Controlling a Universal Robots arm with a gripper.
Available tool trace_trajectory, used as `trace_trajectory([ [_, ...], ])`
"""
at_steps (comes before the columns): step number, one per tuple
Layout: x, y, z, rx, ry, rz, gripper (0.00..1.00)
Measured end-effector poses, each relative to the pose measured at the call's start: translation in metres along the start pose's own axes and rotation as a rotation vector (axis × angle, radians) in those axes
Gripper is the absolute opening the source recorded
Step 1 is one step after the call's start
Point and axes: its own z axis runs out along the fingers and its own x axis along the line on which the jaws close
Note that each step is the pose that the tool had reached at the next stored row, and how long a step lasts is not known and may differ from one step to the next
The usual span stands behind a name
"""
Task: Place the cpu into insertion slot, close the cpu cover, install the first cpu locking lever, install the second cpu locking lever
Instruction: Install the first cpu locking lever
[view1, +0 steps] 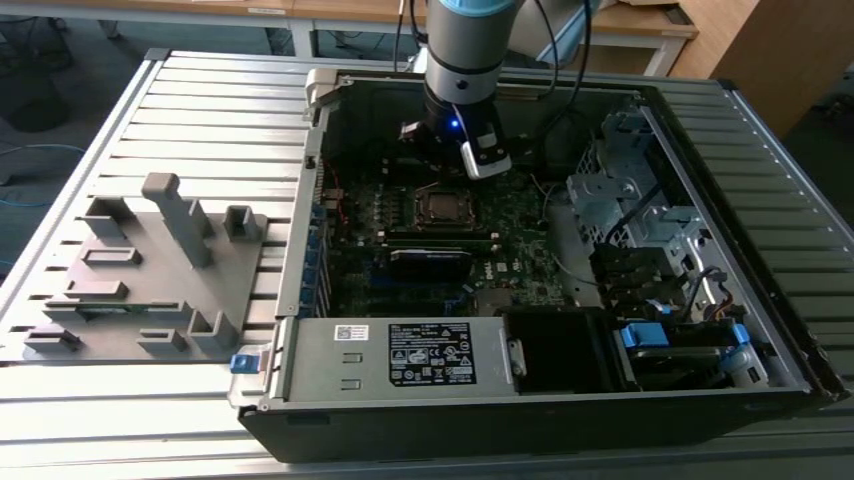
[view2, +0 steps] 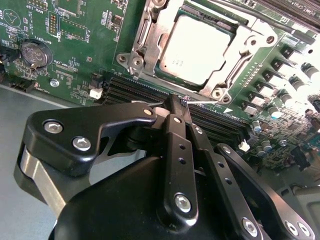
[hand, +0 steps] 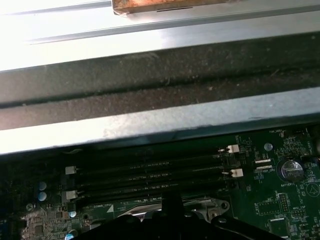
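While the black linkage claw (view2: 177, 102) stands narrow, its fingertips meeting with nothing plainly between them, it hangs just beside the cpu (view2: 197, 47), a small flat square chip with a dull silver-grey top. That chip lies in its socket, and the cpu cover (view2: 145, 35), a thin silver metal frame, lies flat around it. I judge the chip light, stiff and fragile underneath, so best taken by its edges. The frame looks like springy sheet metal. The second wrist view gives chip and frame closely. The exterior view sets the green motherboard (view1: 527, 285) around the cpu, inside an open black computer case (view1: 534, 430) on the slatted grey surface (view1: 200, 110).
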Motion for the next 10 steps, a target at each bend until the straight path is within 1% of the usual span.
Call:
trace_trajectory([
  [10,0.0001,0.0001,0.0014,-0.0005,-0.0019,0.0,0.1],
])
